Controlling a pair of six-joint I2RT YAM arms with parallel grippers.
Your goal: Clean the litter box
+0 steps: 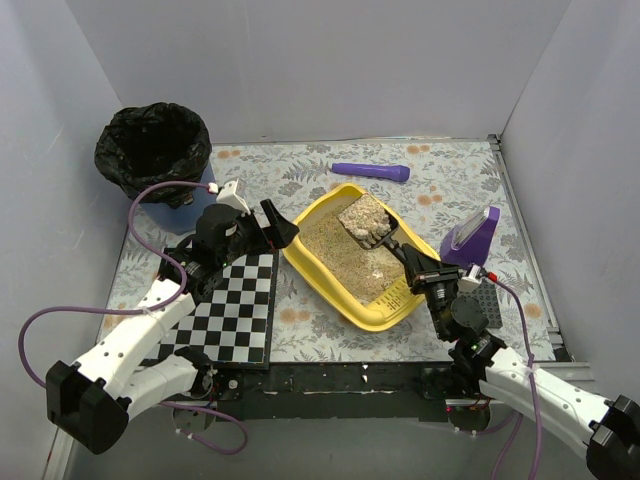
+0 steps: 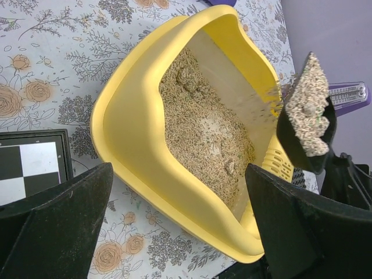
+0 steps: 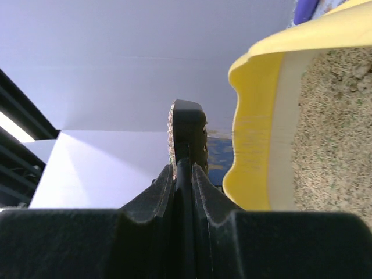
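Note:
The yellow litter box (image 1: 330,285) lies mid-table, holding beige litter; it also shows in the left wrist view (image 2: 136,145) and the right wrist view (image 3: 256,145). My right gripper (image 1: 425,272) is shut on the handle of the black slotted scoop (image 1: 368,224), which is heaped with litter and held above the box. The scoop shows in the left wrist view (image 2: 308,119) and edge-on in the right wrist view (image 3: 187,136). My left gripper (image 1: 282,228) is open and empty at the box's left rim, its fingers (image 2: 55,215) spread wide near the near wall.
A blue bin with a black bag (image 1: 155,150) stands at the back left. A purple tube (image 1: 370,172) lies behind the box. A purple holder (image 1: 472,236) stands right of it. A checkered board (image 1: 232,305) lies under my left arm. White walls enclose the table.

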